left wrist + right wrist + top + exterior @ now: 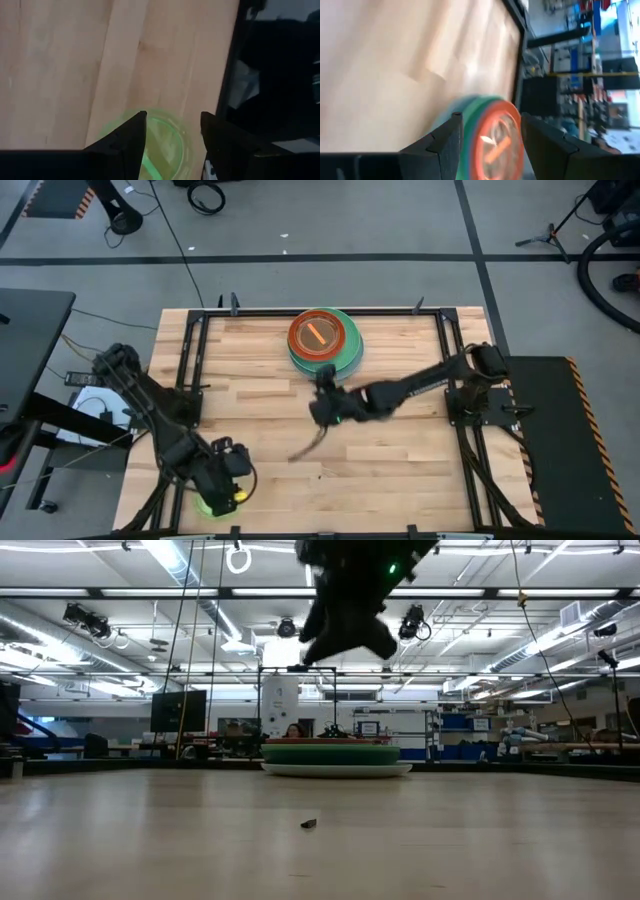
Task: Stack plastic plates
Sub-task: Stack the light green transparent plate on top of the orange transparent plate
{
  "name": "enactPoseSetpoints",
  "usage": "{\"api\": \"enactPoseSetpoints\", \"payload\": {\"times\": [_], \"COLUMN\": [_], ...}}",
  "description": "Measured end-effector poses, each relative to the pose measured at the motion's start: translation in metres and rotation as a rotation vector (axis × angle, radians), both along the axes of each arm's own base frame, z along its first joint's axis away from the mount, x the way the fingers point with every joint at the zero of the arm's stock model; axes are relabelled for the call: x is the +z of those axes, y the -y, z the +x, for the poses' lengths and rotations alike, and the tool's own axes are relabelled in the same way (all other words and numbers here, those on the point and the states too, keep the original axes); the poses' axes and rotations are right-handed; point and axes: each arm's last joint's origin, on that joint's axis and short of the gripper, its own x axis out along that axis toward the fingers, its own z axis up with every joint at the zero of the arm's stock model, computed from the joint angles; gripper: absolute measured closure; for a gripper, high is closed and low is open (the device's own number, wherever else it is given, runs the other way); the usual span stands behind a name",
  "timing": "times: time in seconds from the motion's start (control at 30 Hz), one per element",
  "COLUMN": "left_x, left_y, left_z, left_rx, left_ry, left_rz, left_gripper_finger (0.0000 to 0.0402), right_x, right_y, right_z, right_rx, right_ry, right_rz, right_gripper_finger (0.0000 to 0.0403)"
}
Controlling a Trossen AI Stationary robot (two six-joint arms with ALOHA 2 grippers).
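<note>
A stack of plastic plates [323,340] stands by the middle of the table's far edge. Green large plates lie at the bottom and an orange-red plate with a thin orange bar on it is on top. The low view shows the stack [335,755] too, and so does the right wrist view [492,140]. My right gripper [323,380] hangs open in the air just on the near side of the stack, high above the table [345,625]. A small translucent lime plate [162,142] lies flat near the table's near left corner [215,503]. My left gripper [172,132] is open right over it.
Black frame rails [192,360] run along the table's left, right and far sides. A small dark speck [309,824] lies on the wood [260,410] in the middle. The table's edge and a dark drop [270,75] lie close beside the lime plate.
</note>
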Motion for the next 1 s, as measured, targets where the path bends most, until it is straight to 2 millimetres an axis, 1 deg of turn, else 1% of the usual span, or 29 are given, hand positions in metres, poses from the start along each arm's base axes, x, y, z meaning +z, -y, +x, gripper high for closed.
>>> {"api": "enactPoseSetpoints", "payload": {"times": [0.1, 0.2, 0.27, 0.37, 0.47, 0.57, 0.7, 0.83, 1.0], "left_x": [-0.01, -0.02, -0.028, -0.045, -0.064, -0.079, -0.089, -0.092, -0.09], "left_y": [0.006, 0.009, 0.008, 0.002, -0.006, -0.012, -0.023, -0.032, -0.029], "left_z": [-0.001, -0.003, -0.006, -0.011, -0.014, -0.012, -0.004, 0.004, 0.012], "left_rx": [0.013, 0.061, 0.102, 0.14, 0.175, 0.18, 0.14, 0.053, -0.073], "left_ry": [-0.024, 0.004, 0.018, -0.011, -0.04, -0.063, -0.091, -0.119, -0.043], "left_rz": [0.057, 0.157, 0.192, 0.215, 0.234, 0.207, 0.189, 0.188, 0.168], "left_gripper_finger": [0.0208, 0.0207, 0.0202, 0.0185, 0.016, 0.0134, 0.0109, 0.01, 0.01], "right_x": [0.001, 0.001, 0.001, 0.002, 0.004, 0.006, 0.007, 0.006, 0.004], "right_y": [-0.036, -0.072, -0.095, -0.123, -0.144, -0.159, -0.168, -0.17, -0.172], "right_z": [-0.006, -0.017, -0.025, -0.035, -0.044, -0.052, -0.058, -0.059, -0.06], "right_rx": [0.046, 0.099, 0.135, 0.184, 0.225, 0.246, 0.238, 0.221, 0.219], "right_ry": [0.058, 0.096, 0.127, 0.173, 0.206, 0.231, 0.259, 0.259, 0.246], "right_rz": [0.063, 0.129, 0.198, 0.318, 0.39, 0.393, 0.425, 0.517, 0.582], "right_gripper_finger": [0.0198, 0.0198, 0.0198, 0.0198, 0.0199, 0.0199, 0.0199, 0.0199, 0.0199]}}
